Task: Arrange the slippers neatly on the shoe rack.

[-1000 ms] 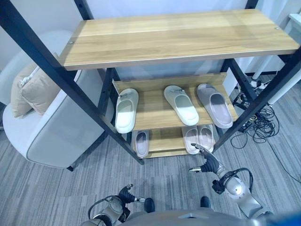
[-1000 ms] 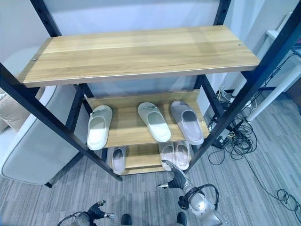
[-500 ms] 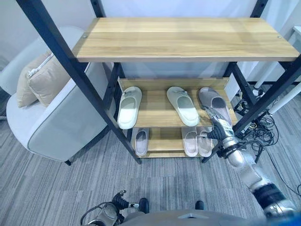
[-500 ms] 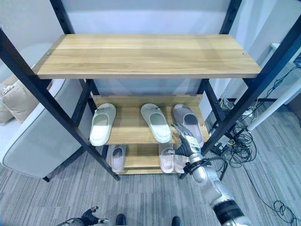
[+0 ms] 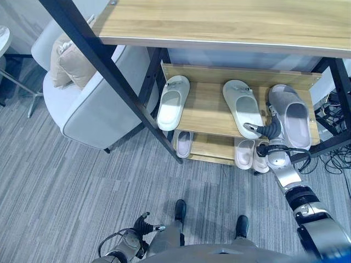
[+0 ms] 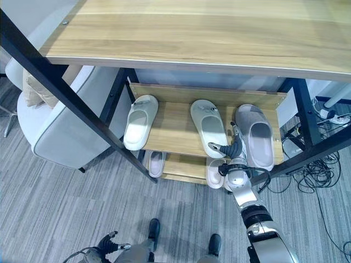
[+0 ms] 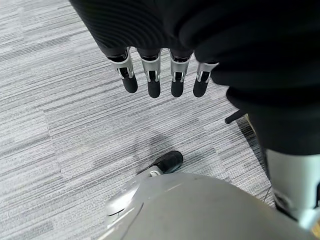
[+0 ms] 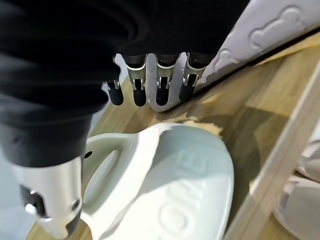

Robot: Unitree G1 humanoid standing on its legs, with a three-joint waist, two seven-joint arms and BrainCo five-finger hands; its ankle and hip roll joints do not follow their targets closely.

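Since the earlier frames the right hand has moved, mostly level, from in front of the rack to the middle shelf of the shoe rack, and the head camera has tilted down and shifted too, so the whole scene sits differently. The right hand now reaches in between the middle white slipper and the grey slipper at the right end of that shelf; its fingers hang straight and relaxed, their dark tips just beside the grey slipper's side wall, and they curl round nothing, while the thumb juts over the heel of the white slipper. Whether the tips touch the grey slipper cannot be told. A second white slipper lies well apart at the left end of the same shelf. On the lower shelf sit a single pale slipper on the left and a pale pair on the right, partly behind the right arm. The left hand hangs low over the grey carpet with fingers straight and empty. A grey armchair with beige cushions stands left of the rack.
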